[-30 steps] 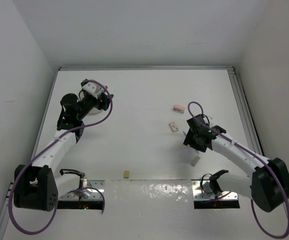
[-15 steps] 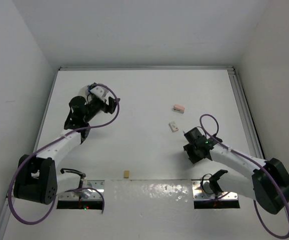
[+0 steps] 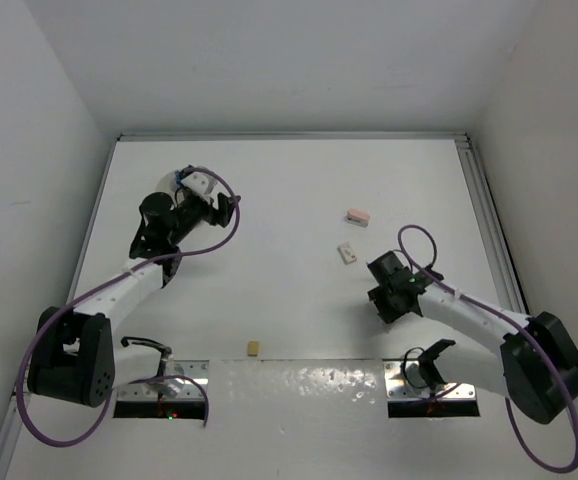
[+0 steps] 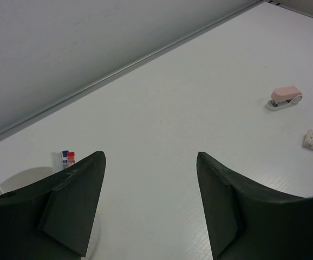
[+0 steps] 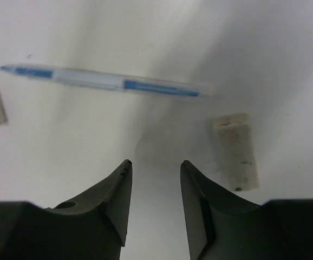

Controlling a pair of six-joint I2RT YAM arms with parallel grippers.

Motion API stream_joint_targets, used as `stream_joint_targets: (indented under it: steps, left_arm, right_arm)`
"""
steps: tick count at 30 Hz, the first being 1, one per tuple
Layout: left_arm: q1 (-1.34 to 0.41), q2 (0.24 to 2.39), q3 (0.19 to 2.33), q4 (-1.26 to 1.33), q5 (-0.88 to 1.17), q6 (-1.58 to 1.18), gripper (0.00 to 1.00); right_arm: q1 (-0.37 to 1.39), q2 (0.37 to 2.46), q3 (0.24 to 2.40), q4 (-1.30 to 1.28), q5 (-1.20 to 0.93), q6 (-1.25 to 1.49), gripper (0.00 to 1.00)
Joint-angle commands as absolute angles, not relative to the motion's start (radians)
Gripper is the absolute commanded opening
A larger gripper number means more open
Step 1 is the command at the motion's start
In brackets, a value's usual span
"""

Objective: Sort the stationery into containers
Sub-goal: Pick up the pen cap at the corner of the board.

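blue pen (image 5: 105, 81) lying flat near white block (image 5: 236, 150), pink-topped item (image 4: 284, 97) well apart, red-and-blue pen (image 4: 67, 158) upright at white bowl (image 4: 21, 179)

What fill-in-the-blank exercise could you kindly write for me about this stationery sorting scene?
1. The pen lying beyond the right gripper has ____ markings.
2. The left gripper is open and holds ____.
3. The pink item lies on the ____, not in the white bowl.
4. The white bowl stands beside the ____ arm.

Missing words: blue; nothing; table; left.
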State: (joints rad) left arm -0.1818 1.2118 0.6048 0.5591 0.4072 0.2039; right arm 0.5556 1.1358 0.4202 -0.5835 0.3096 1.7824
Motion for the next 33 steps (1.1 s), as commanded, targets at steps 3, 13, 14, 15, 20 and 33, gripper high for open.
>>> stream_joint_targets:
  steps: [3,13,14,15,20,33]
  left_arm:
    - [-0.198,1.206,0.600,0.632,0.393,0.192,0.66]
    - [-0.215,1.174,0.561,0.621,0.367,0.189,0.66]
    - [-0.215,1.170,0.560,0.615,0.367,0.189,0.66]
    - [-0.216,1.170,0.560,0.614,0.367,0.184,0.66]
    - [-0.218,1.169,0.557,0.621,0.368,0.176,0.66]
    - [-0.221,1.164,0.554,0.609,0.364,0.176,0.66]
  right_arm:
    - [0.551,1.248,0.675,-0.642,0.307,1.261,0.37]
    - [0.561,1.264,0.631,-0.778,0.207,1.137,0.34]
    - [0.563,1.264,0.627,-0.784,0.207,1.126,0.35]
    - [0.561,1.269,0.620,-0.781,0.204,1.117,0.35]
    - [0.551,1.261,0.536,-0.642,0.091,1.045,0.31]
    - [0.495,1.275,0.552,-0.630,0.089,0.957,0.29]
